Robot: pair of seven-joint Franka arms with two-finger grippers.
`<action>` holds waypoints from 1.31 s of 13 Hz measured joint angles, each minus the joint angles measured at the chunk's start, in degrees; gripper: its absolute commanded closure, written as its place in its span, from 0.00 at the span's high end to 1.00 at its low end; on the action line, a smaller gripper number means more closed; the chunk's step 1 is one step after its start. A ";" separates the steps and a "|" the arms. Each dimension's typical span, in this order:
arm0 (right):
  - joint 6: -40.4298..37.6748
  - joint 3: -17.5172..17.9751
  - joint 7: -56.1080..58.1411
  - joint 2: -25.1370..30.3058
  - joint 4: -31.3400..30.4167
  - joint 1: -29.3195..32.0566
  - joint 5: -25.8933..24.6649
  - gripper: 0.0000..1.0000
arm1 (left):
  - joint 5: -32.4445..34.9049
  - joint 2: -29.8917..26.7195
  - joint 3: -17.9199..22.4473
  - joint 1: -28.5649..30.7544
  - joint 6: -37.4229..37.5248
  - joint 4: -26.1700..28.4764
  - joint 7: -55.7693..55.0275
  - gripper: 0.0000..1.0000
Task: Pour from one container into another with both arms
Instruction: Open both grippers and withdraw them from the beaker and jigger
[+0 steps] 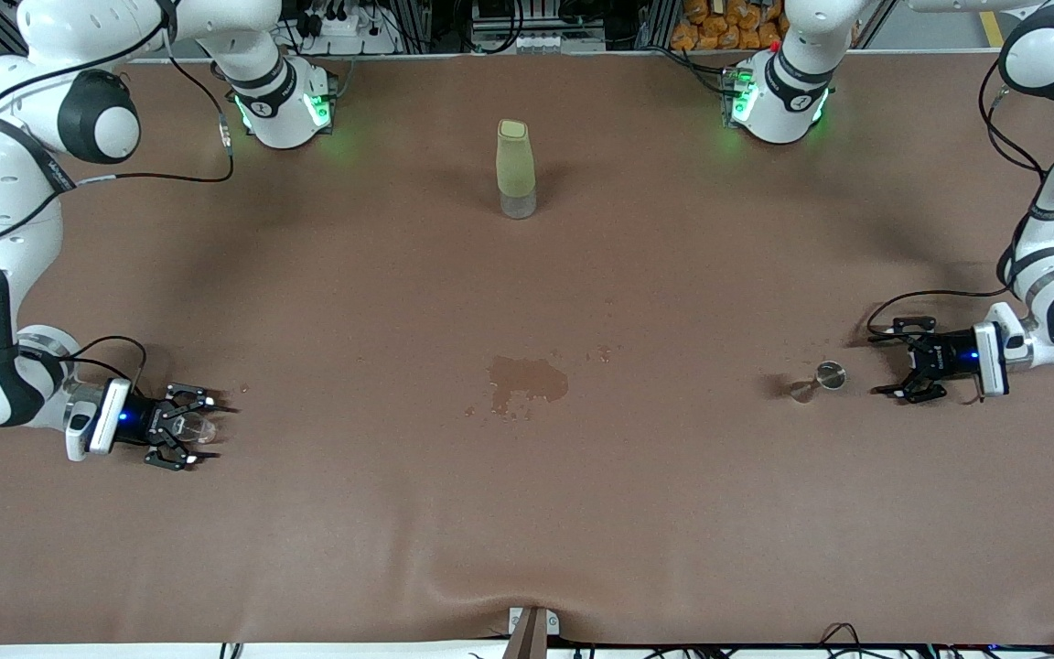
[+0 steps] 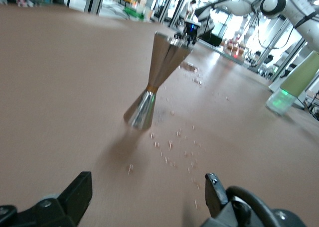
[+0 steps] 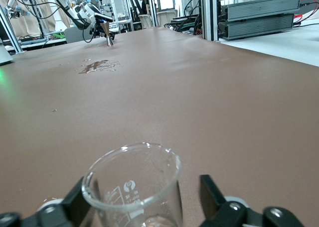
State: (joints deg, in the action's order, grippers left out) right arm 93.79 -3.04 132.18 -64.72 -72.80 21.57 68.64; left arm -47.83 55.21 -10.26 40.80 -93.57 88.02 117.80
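left gripper (image 1: 893,373): low at the left arm's end of the desk (image 1: 527,513), jaws spread wide, nothing held, pointed at the jigger with a clear gap.
jigger (image 1: 825,378): upright on the desk just beside the left gripper, touched by nothing.
right gripper (image 1: 196,430): low at the right arm's end, jaws wide open either side of the glass cup, no squeeze visible.
glass cup (image 1: 194,426): between the right jaws, apparently resting on the desk; contact with the fingers not clear.
bottle (image 1: 515,167): pale green, upright mid-desk, nearer the bases, well apart from both grippers.
wet patch (image 1: 527,380): dark stain mid-desk, between cup and jigger.
front view only: both arms, bottle position, whole stain outline.
left wrist view only: jigger (image 2: 158,77) hourglass shape, small droplets on desk around it, gap to finger (image 2: 75,192).
right wrist view only: cup (image 3: 133,189) rim and printed markings, finger (image 3: 212,194) apart from the glass on that side.
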 measured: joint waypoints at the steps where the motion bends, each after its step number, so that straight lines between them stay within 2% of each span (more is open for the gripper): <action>1: 0.14 -0.06 0.00 0.00 0.10 0.02 0.39 1.00 | 1.69 -0.24 0.00 0.28 1.48 -2.12 -3.59 1.00; 3: 0.25 -0.23 -0.03 0.00 0.40 0.23 1.09 1.00 | 3.36 -1.73 -0.28 0.34 4.00 -5.54 -12.11 1.00; 7: -1.83 -0.33 -4.62 0.65 1.86 1.81 1.28 1.00 | 9.35 -8.00 -2.46 -0.50 4.72 -8.58 -26.70 1.00; 11: -4.79 -1.18 -10.41 4.44 2.74 2.44 0.48 1.00 | 13.63 -14.26 -3.85 -1.76 5.80 -10.86 -41.84 1.00; 15: -5.33 -1.61 -24.55 12.43 4.15 2.46 -7.12 1.00 | 20.51 -21.78 -4.05 -6.72 5.96 -11.89 -61.75 1.00; 17: -5.49 -1.24 -34.77 17.45 5.26 0.93 -12.85 1.00 | 27.57 -26.59 -4.18 -11.09 5.97 -12.22 -70.32 1.00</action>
State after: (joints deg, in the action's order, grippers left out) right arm 88.30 -4.28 97.41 -47.27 -67.54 22.51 55.79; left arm -20.26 28.62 -14.44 29.71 -87.60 75.79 47.48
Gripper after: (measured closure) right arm 0.000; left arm 0.000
